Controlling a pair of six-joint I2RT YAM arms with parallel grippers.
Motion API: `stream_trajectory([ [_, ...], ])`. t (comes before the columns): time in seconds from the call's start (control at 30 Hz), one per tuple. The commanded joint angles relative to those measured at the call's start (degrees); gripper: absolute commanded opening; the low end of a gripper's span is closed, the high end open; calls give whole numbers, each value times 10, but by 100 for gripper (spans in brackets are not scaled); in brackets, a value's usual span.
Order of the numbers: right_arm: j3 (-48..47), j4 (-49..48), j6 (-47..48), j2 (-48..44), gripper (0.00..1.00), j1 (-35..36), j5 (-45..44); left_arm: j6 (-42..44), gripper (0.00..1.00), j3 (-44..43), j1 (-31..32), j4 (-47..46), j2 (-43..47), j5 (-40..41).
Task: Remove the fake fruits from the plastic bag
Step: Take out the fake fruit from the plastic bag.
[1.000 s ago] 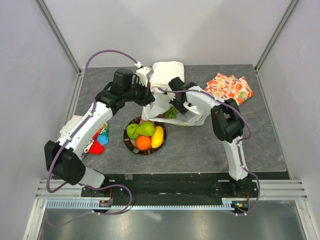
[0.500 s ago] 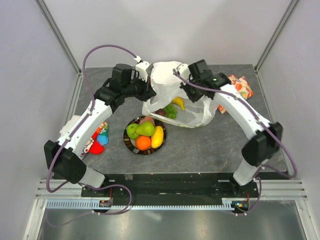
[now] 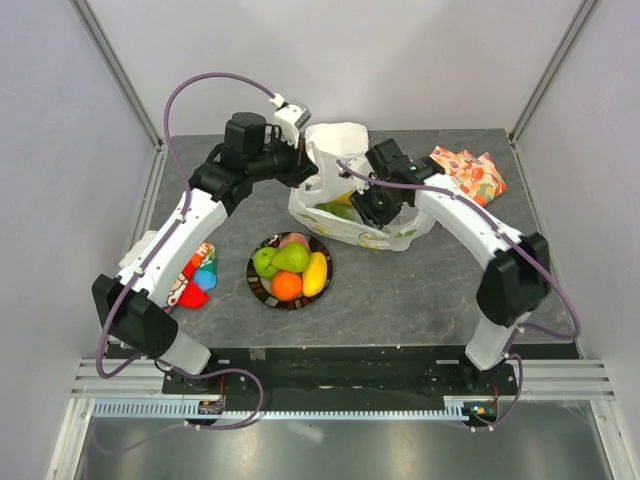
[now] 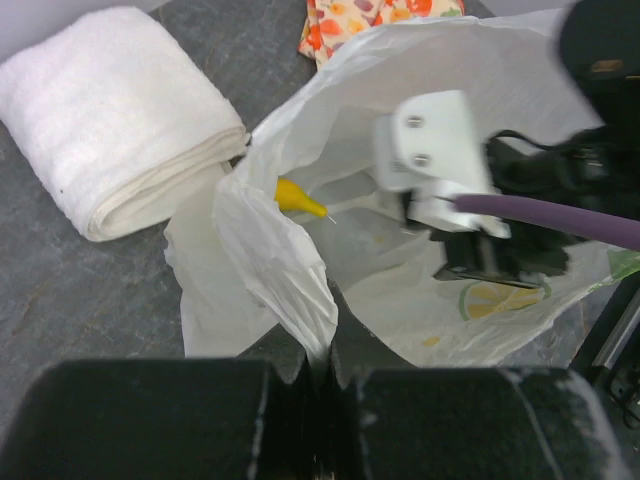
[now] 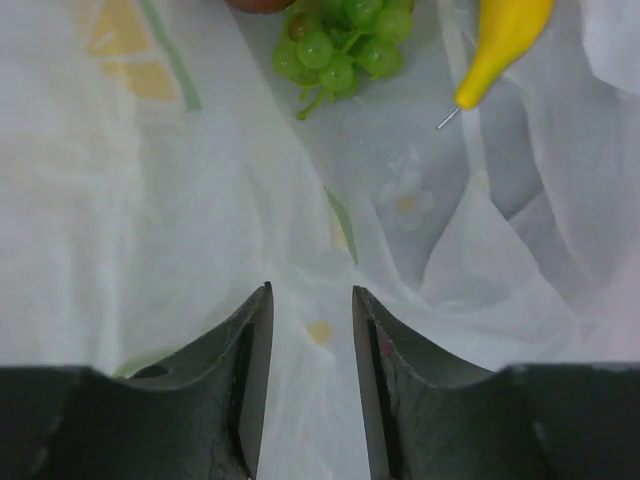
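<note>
The white plastic bag (image 3: 372,226) lies behind the plate, its mouth held up. My left gripper (image 3: 303,168) is shut on the bag's rim, as the left wrist view (image 4: 320,352) shows with film pinched between the fingers. My right gripper (image 3: 366,206) is open and empty inside the bag mouth (image 5: 310,300), just above the film. Ahead of it lie green grapes (image 5: 345,42), a yellow banana (image 5: 502,38) and the edge of a dark red fruit (image 5: 262,4). The banana tip also shows in the left wrist view (image 4: 298,198). A green apple (image 3: 264,262), pear (image 3: 293,257), orange (image 3: 287,286) and a yellow fruit (image 3: 315,273) sit on the plate (image 3: 256,288).
A folded white cloth roll (image 4: 115,120) lies behind the bag. Orange fruit-patterned fabric (image 3: 470,172) lies at the back right. Red and blue items (image 3: 197,281) lie by the left arm. The metal frame posts and side walls close in the table.
My right gripper has come up from low in the bag to its mouth. My left gripper keeps hold of the rim and has shifted a little up and back.
</note>
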State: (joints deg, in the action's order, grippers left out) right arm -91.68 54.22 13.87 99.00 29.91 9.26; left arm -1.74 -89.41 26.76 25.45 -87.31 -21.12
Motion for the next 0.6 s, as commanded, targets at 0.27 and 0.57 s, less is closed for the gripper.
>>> stream_trajectory([
  [0.27, 151, -18, -78, -80, 40, 19, -14, -5, 2, 134, 4, 5, 86, -7],
  [0.57, 47, -99, -99, 32, 47, 19, -41, -5, 2, 128, 5, -4, 68, -23],
])
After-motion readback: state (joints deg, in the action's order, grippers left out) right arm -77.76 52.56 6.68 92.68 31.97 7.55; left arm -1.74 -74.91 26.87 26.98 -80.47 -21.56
